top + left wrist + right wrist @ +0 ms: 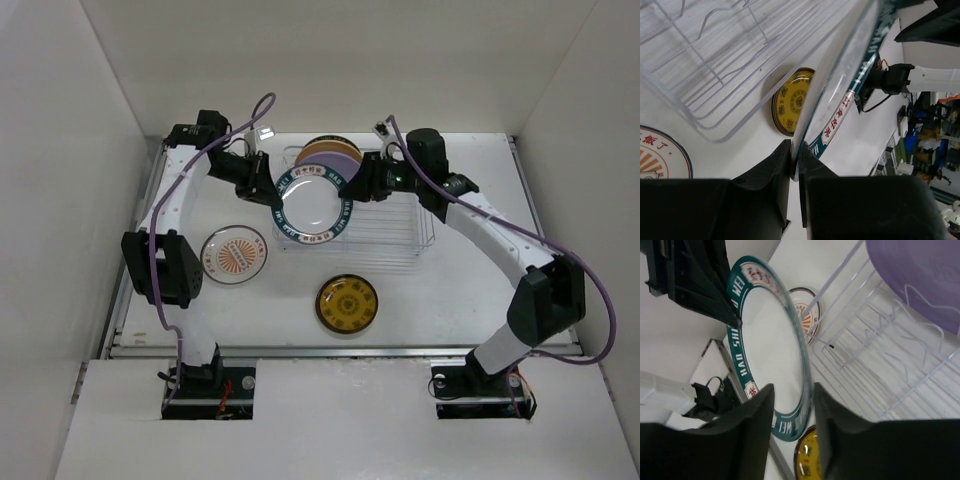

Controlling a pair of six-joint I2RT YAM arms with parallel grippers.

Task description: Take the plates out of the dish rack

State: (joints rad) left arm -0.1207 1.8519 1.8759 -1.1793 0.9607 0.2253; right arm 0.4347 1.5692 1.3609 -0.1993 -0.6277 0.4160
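Top external: teal-rimmed plate (313, 205) is clamped at 9 o'clock by left gripper (272, 192), straddled open-jawed at 3 o'clock by right gripper (352, 188), and could be dropped onto dish rack (400, 245) by rim slip.

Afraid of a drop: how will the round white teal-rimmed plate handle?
The round white teal-rimmed plate looks glossy, so probably stiff, brittle and slippery. The left hand pinches only its thin edge, so it might pivot.

There are six plates, namely one brown-and-yellow plate (347, 304), one orange-sunburst plate (234, 254), one teal-rimmed plate (313, 205), one tan plate (320, 148), one dark-rimmed plate behind it and one lilac plate (349, 160), plus one dish rack (400, 240) and two grippers, the left gripper (272, 190) and the right gripper (356, 188).
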